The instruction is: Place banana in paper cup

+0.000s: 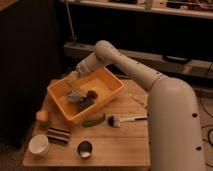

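The paper cup (39,145) is a squat white cup at the front left corner of the wooden table (125,145). My gripper (74,85) is up above the left part of the yellow bin (111,95), well behind and right of the cup. A pale-yellow stubby shape (71,77) at the gripper's tip may be the banana; I cannot tell whether it is held. Grey and dark red items (82,97) lie in the bin under the gripper.
A shiny metal cup (85,149) stands right of the paper cup. A round yellow-orange fruit (42,116) sits at the left edge, with a dark striped packet (58,135) nearby. A dark green vegetable (94,120) and a brush (122,120) lie before the bin.
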Controlling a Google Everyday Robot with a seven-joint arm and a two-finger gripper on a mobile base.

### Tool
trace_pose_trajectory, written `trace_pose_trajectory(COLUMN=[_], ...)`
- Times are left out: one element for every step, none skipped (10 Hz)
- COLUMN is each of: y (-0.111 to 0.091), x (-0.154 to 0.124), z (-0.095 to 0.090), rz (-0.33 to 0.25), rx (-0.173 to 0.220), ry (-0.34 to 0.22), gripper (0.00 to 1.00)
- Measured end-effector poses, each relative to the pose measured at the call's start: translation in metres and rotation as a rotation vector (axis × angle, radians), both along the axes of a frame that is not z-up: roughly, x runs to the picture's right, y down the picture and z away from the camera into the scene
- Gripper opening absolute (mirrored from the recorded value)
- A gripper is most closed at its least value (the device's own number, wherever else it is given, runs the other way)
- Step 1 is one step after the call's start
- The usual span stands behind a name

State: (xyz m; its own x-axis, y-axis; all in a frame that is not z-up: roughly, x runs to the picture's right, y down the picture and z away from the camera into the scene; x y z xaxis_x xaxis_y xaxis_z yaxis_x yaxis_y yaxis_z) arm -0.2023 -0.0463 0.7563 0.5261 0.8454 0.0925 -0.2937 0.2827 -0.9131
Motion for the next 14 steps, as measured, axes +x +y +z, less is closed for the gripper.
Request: trace_pose_trajectory(y=[0.012, 0.024, 0.032, 0.047, 0.053, 0.052, 0.051, 0.053, 0.053, 0.052, 0.052, 0.054, 0.057, 0.064], x=[-0.027, -0.052, -0.071, -0.095, -0.104, -0.103, -0.102, -0.104, -0.103, -0.101, -0.105, -0.112, -0.117, -0.128], z=[-0.016, -0.030, -0.041, -0.056, -0.063, -0.061, -0.062, -0.062, -0.062, -0.061, -0.065, -0.072, -0.080, -0.095], rz=[-0.014, -0.033, -0.046, -0.074, -0.087, -0.084, -0.083, -0.086, -0.086, -0.085, -0.088, -0.093, -0.092, -0.087], rx=[-0.012, -0.021, -0.032, -0.055, -0.065, -0.065, -0.064, -0.065, -0.065, -0.064, -0.058, -0.049, -0.042, -0.035], ry=[-0.074, -0.137, -0.187, -0.255, -0.280, -0.277, -0.277, -0.279, -0.278, -0.276, -0.293, -0.326, -0.348, -0.389], gripper=[0.00, 0.00, 0.00, 0.00, 0.00, 0.00, 0.00, 0.00, 0.00, 0.00, 0.00, 0.00, 0.00, 0.00])
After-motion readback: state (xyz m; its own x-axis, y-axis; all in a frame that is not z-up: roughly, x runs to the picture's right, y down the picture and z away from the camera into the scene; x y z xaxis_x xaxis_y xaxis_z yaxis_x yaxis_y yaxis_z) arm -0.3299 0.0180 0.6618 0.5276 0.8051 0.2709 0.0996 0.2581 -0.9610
